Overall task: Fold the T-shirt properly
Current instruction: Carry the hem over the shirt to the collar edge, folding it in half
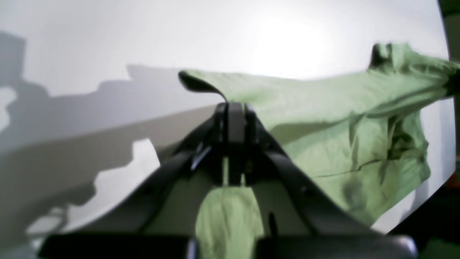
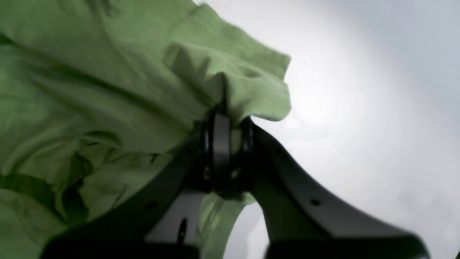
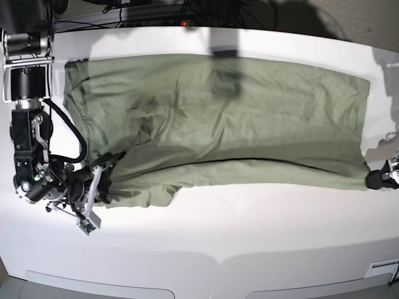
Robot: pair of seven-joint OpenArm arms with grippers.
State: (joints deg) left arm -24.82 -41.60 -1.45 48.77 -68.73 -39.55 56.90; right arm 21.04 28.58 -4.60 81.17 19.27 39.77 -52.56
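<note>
The sage-green T-shirt [image 3: 218, 118] lies spread wide across the white table [image 3: 218, 230], with its near edge folded over along the middle. On the left of the base view, my right gripper [image 3: 107, 179] is shut on the cloth near a sleeve. The right wrist view shows its jaws [image 2: 227, 120] pinching a bunched fold of the T-shirt [image 2: 90, 90]. At the right edge of the base view, my left gripper [image 3: 374, 179] is shut on a shirt corner. In the left wrist view the fingers [image 1: 235, 109] clamp cloth, and the T-shirt [image 1: 341, 144] stretches away to the right.
Cables and dark equipment with a small red light [image 3: 184, 23] line the table's back edge. The right arm's column [image 3: 25, 68] stands at the far left. The table's front edge [image 3: 218, 274] runs along the bottom of the base view.
</note>
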